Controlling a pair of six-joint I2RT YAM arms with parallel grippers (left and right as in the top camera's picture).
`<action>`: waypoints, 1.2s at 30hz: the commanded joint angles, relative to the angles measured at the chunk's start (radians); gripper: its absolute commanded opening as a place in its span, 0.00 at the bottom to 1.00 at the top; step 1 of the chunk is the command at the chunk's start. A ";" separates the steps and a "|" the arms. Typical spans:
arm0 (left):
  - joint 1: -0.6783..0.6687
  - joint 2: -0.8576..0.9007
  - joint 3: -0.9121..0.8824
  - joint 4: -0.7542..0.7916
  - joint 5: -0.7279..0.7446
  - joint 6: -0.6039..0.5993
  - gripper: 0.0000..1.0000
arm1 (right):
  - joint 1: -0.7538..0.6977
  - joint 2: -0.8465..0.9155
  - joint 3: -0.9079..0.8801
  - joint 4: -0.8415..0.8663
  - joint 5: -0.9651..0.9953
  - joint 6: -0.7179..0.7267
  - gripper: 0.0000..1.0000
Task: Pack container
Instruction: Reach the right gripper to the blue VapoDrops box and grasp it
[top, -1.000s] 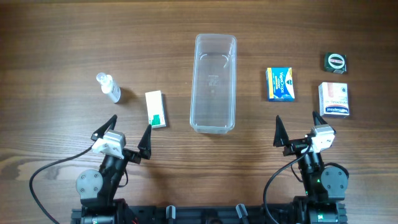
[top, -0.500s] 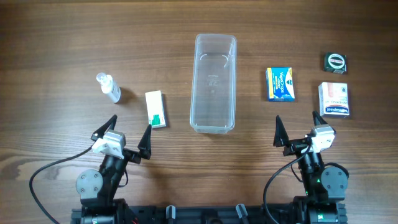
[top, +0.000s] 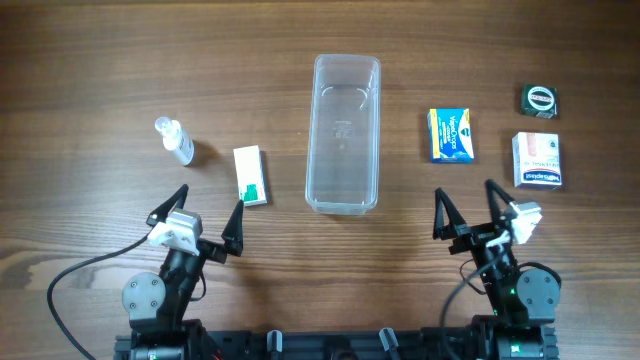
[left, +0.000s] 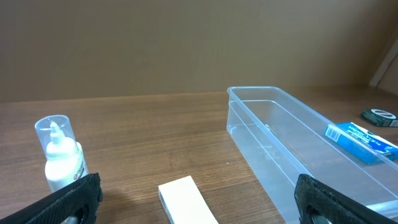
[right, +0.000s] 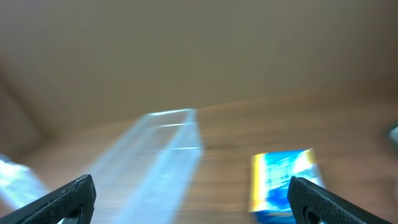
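The container (top: 343, 150), a long clear plastic tub, lies empty at mid table; it also shows in the left wrist view (left: 292, 143) and, blurred, in the right wrist view (right: 149, 162). My left gripper (top: 211, 200) stands open near the front edge, with a white and green box (top: 250, 175) just beyond its right finger; between its fingers (left: 196, 190) that box (left: 186, 200) lies on the wood. My right gripper (top: 464, 195) is open too (right: 193, 190), empty, with a blue and yellow box (top: 451, 135) (right: 283, 180) ahead of it.
A small white bottle with a clear cap stands at the left. At the far right lie a white and red box (top: 536, 160) and a dark green box with a round mark (top: 540, 100). The blue box (left: 360, 138) shows beyond the tub.
My right gripper has swung to the left, so its fingers now point more toward the blue box and the tub. The left arm and all objects have stayed put.
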 joint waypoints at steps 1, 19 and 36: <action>0.004 -0.009 -0.003 -0.005 -0.013 -0.010 1.00 | -0.004 -0.003 -0.002 0.006 -0.122 0.468 1.00; 0.004 -0.009 -0.003 -0.005 -0.013 -0.010 1.00 | -0.004 0.059 0.211 0.145 -0.230 0.322 0.99; 0.004 -0.009 -0.003 -0.004 -0.013 -0.010 1.00 | -0.004 1.205 1.302 -0.825 0.115 -0.272 1.00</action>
